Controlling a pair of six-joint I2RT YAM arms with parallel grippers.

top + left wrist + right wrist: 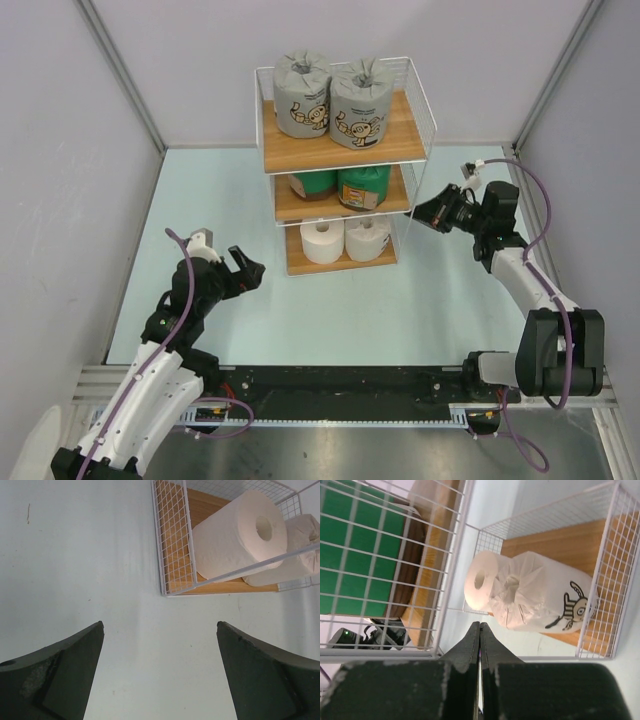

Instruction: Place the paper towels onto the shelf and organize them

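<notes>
Top external: the shelf (405, 140) stands at the far middle of the table (200, 200). Grey rolls (360, 100) sit on its top board, green rolls (363, 185) on the middle, white rolls (322, 241) on the bottom. The left claw (245, 266) hangs spread, near and left of the shelf. The right claw (420, 213) is just beside the shelf's right side.

Left wrist: fingers (60, 675) wide apart over bare table; a white roll (240, 535) lies on the bottom board.

Right wrist: fingers (470, 645) pressed together, pinching nothing, before the wire frame; behind it are a green roll (350, 555), a white roll (482, 580) and a printed wrapped roll (545, 597).
</notes>
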